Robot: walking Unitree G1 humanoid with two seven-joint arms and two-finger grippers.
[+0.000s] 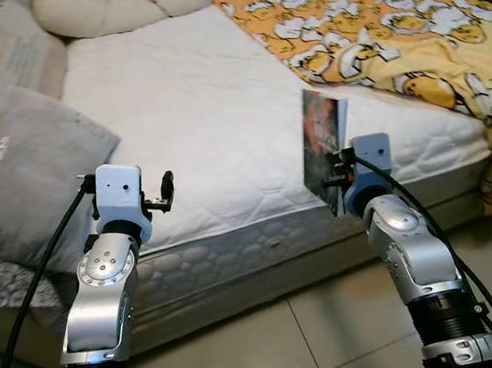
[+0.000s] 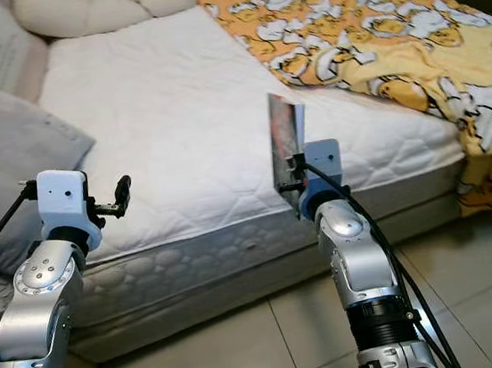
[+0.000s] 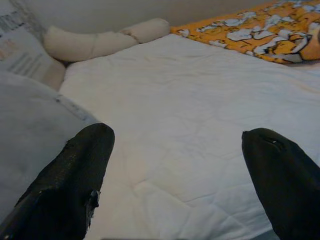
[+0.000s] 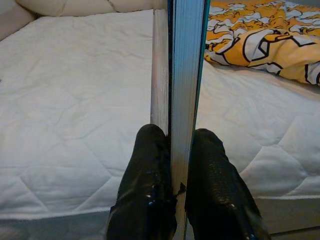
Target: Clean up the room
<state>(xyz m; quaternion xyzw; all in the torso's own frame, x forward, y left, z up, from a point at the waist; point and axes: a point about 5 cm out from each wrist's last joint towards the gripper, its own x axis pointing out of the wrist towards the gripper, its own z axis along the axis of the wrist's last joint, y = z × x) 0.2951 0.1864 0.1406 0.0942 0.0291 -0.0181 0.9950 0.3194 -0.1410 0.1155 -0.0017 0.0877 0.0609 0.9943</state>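
Note:
A thin book with a dark picture cover stands upright in my right gripper, held at the front edge of the bed. The right wrist view looks along the book's page edge, with both black fingers clamped on its lower part. My left gripper hovers at the mattress's front edge further left, open with nothing between its fingers. Ahead of both lies the white quilted mattress.
A yellow duck-print blanket covers the bed's right side and hangs over its corner. Grey cushions lean at the left, cream pillows lie at the head. Beige tiled floor runs below the bed frame.

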